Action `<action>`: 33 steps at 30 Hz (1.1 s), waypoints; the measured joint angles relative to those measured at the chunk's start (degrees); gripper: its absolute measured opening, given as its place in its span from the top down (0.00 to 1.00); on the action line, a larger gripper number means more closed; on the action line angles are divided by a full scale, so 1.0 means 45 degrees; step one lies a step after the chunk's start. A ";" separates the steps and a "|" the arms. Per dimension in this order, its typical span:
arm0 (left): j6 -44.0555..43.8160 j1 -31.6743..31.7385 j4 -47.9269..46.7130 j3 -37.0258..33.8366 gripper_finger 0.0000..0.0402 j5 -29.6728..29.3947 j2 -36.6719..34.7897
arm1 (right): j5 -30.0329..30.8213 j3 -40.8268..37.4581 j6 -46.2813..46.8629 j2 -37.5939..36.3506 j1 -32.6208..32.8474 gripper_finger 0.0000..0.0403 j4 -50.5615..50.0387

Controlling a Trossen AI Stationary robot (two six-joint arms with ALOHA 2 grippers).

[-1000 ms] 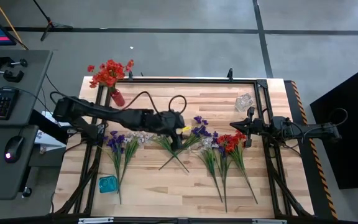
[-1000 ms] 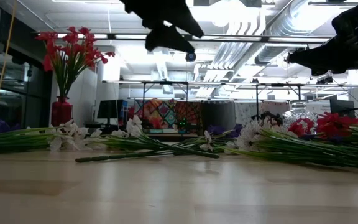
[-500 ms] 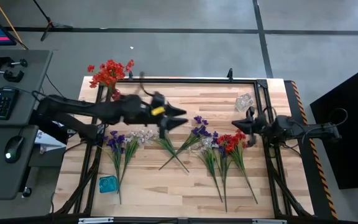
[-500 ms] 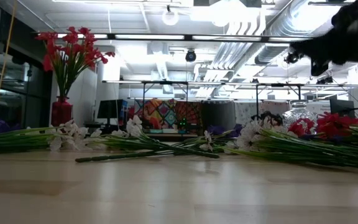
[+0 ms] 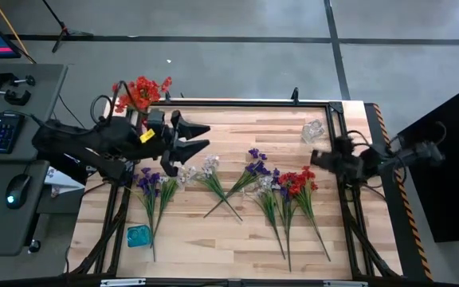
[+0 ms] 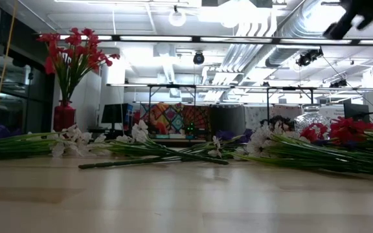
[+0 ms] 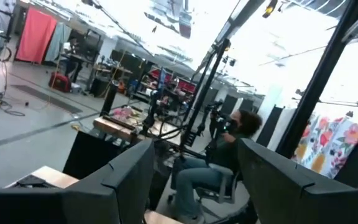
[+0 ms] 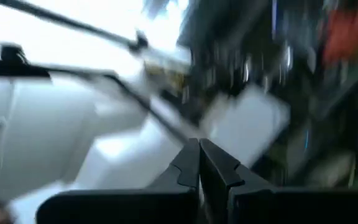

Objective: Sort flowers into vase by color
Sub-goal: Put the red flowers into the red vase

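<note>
Flower sprigs lie flat on the wooden table: purple (image 5: 151,185) at the left, white (image 5: 191,171), purple (image 5: 253,168) in the middle, and red (image 5: 296,182) at the right. Red flowers (image 5: 140,93) stand with their stems in a red vase (image 5: 151,124) at the far left; they also show in the low view (image 6: 74,57). My left gripper (image 5: 197,135) is open and empty, raised over the table's far left beside the red vase. My right gripper (image 5: 315,157) is shut (image 8: 199,148) and empty, raised just right of the red sprigs.
A clear glass vase (image 5: 313,130) stands at the far right. A blue vase (image 5: 138,235) is near the front left corner. A black frame (image 5: 229,103) runs round the table. A person (image 7: 229,155) sits in the room beyond.
My left gripper has drawn back from over the middle sprigs toward the table's far left, rising and tipping upward. My right gripper has risen and drawn slightly toward the right edge. The flowers have not moved.
</note>
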 joint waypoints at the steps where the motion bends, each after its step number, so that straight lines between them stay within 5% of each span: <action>1: 0.0002 -0.0031 -0.0127 0.0000 0.45 0.0000 -0.0071 | -0.0388 0.0575 0.0538 0.0639 0.0492 1.00 -0.1008; 7: 0.0241 -0.0058 -0.0925 0.0000 0.45 0.0000 -0.0222 | -0.3918 0.4221 0.4571 0.4841 0.3446 1.00 -1.1378; 11: 0.0656 -0.0053 -0.0911 -0.0003 0.45 0.0000 -0.0222 | -0.4279 0.5507 0.6712 0.7051 0.5046 1.00 -1.5658; 20: 0.1357 -0.0053 -0.2205 -0.0005 0.45 0.0689 -0.1092 | -0.2793 0.5796 0.9158 0.9554 0.6531 0.91 -1.6892; 33: 0.1314 -0.0049 -0.3783 -0.0005 0.45 0.0682 -0.2927 | -0.2048 0.5796 0.9683 1.1448 0.5577 0.33 -1.7308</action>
